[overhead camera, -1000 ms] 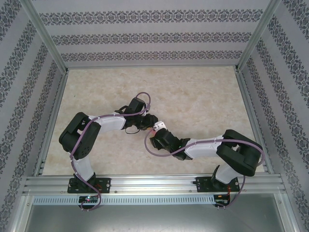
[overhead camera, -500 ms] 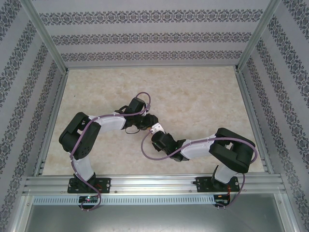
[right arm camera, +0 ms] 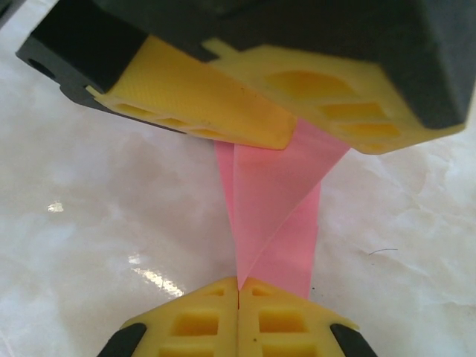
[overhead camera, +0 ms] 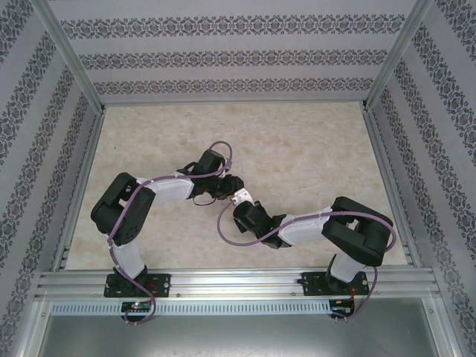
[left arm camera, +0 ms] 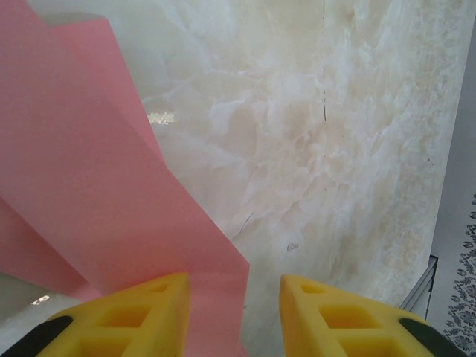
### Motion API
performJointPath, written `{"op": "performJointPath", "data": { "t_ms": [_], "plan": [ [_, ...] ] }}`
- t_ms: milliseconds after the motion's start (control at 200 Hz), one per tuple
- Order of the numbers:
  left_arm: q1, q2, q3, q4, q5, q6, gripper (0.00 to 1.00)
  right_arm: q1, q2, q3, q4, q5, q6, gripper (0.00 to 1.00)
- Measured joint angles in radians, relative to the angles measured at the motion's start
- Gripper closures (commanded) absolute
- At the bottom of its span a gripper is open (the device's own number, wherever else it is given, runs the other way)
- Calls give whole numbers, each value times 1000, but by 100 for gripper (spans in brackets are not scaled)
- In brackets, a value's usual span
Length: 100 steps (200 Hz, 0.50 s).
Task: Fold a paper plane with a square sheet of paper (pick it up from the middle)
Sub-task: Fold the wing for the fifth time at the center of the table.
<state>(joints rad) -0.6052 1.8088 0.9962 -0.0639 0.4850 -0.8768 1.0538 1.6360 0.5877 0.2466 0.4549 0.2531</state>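
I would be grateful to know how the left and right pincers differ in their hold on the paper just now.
The right pincer has its jaws pressed fully together on the paper's narrow lower end; the left pincer stays partly apart.
The right pincer reaches in from the near side, the left pincer from the far side.
Both have yellow fingers, but only the right one holds the pink sheet above the table.

Since a second ago the right arm (overhead camera: 312, 223) draws its elbow in toward its base, and its wrist slides closer to the left gripper (right arm camera: 290, 130). The right gripper (right arm camera: 238, 286) goes from half open to pinched tight on the plane's (right arm camera: 271, 193) tip.
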Motion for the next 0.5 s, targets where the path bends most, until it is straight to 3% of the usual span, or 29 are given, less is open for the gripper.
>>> {"op": "performJointPath", "data": {
  "t_ms": [235,500],
  "plan": [
    [4,-35,-1,-27,-17,2,54,0,0,-2,17,-40,89,100],
    [21,-170,-34,-42,-45,10,50,-9,-2,-61,167,-171,279,100]
  ]
}}
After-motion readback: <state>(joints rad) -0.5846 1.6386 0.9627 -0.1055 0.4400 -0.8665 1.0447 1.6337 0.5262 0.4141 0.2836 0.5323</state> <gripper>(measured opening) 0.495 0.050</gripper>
